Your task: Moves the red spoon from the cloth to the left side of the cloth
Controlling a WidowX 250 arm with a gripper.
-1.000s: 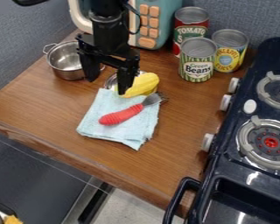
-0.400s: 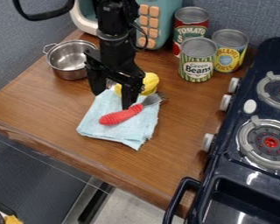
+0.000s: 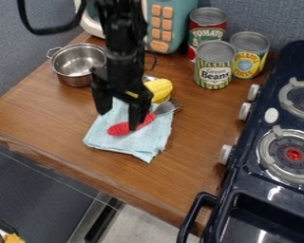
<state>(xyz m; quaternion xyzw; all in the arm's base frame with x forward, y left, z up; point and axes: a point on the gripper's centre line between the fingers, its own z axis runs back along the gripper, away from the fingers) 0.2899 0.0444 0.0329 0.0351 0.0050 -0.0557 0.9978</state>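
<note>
We hold our gripper (image 3: 119,119), fingers wide apart, over the red-handled fork (image 3: 119,129); if we descend misaligned, one finger could pin the handle or bunch the blue cloth (image 3: 140,146).

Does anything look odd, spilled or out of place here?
Nothing looks spilled or damaged. One oddity: the red-handled utensil on the cloth seems to end in fork tines, though the task calls it a spoon. They reach past the cloth's edge.

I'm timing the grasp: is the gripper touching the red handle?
Cannot tell. In the camera view, one finger of the open gripper crosses in front of the red handle, hiding whether it touches or hovers above.
</note>
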